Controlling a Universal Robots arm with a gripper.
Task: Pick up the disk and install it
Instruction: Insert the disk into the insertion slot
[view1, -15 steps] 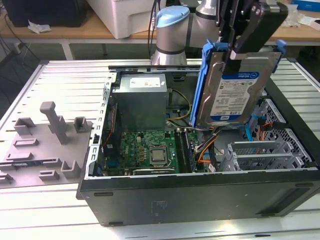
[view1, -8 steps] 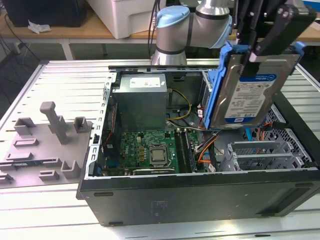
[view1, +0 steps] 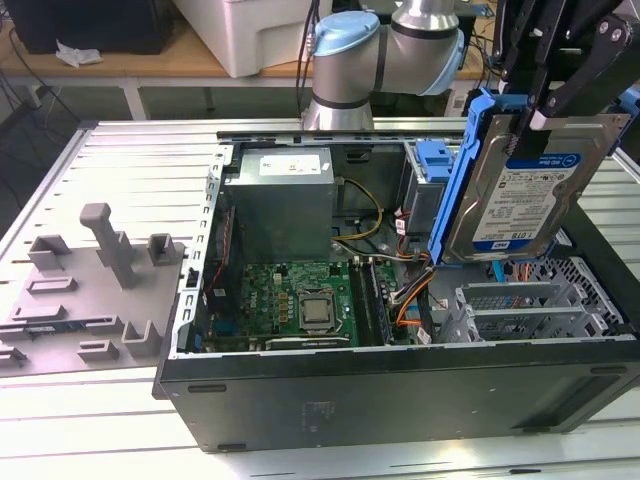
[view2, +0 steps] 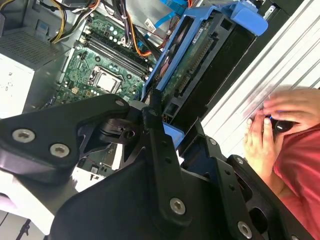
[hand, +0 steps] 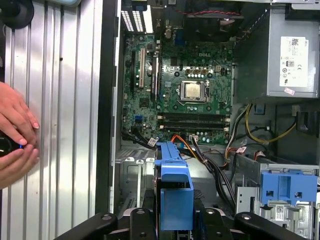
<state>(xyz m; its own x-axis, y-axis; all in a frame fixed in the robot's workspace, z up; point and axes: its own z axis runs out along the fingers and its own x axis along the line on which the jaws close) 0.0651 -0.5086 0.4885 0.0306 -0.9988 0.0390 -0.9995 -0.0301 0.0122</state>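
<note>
The black metal gripper (view1: 531, 118) is clamped on the top edge of the disk (view1: 522, 195), a flat silver-black metal hard drive with a white-and-blue label, its fingers pressing the body from both faces. The disk hangs in the air, standing on edge and slightly tilted, framed by its blue plastic carrier (view1: 462, 170), whose long strip runs down the side towards the exterior view's left. In the first wrist view the carrier's blue edge (hand: 173, 185) juts out from between the gripper's black links.

The disk is above the end of the open black metal computer case (view1: 400, 385) at the exterior view's right, over the grey metal cages there and not touching them. Just beside it, deeper in the case, sits a small square blue plastic latch (view1: 436, 160). Further off lie the green motherboard (view1: 285, 300) and the big grey metal box with a white label (view1: 280, 200).

The case rests on a ribbed silver metal table (view1: 80, 420). A grey moulded plastic tray (view1: 90, 290) lies well apart on the exterior view's left. In the first wrist view a person's hands (hand: 15, 135) hold a small dark object over the table beside the case
</note>
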